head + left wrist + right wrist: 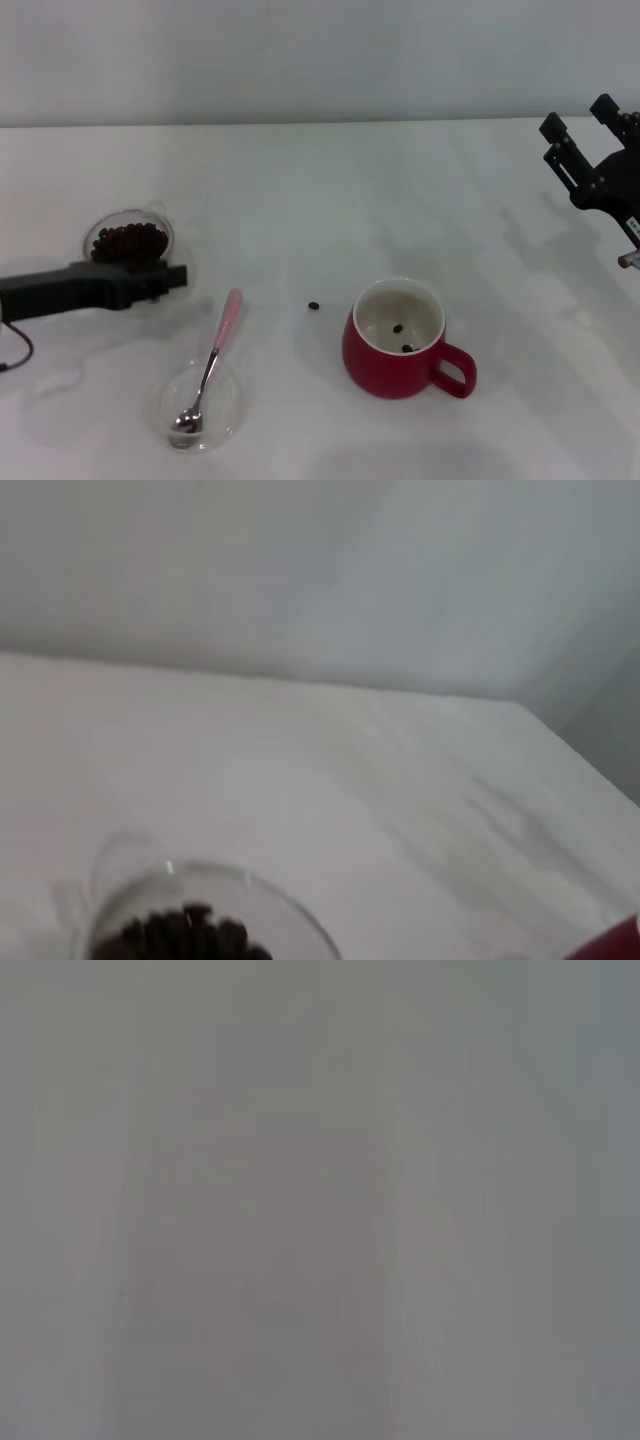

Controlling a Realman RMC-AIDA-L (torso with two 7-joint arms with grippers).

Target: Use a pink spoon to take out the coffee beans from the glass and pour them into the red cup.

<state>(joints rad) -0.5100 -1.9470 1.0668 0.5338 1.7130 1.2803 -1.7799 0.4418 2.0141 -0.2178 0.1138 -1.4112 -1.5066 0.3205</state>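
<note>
The glass (128, 238) stands at the left of the table, holding the dark coffee beans (130, 241). My left gripper (176, 278) reaches in from the left, just in front of the glass and at about the height of its rim. The left wrist view shows the glass rim (215, 880) and the beans (185, 935) close below. The pink spoon (222, 338) lies on the table with its metal bowl resting in a flat clear dish (232, 405). The red cup (395, 345) stands to the right of the spoon, with two beans inside. My right gripper (580, 120) hangs open and high at the far right.
One loose bean (314, 305) lies on the white table (330, 200) between the spoon and the red cup. A sliver of the red cup (625, 942) shows in the left wrist view. The right wrist view shows only plain grey.
</note>
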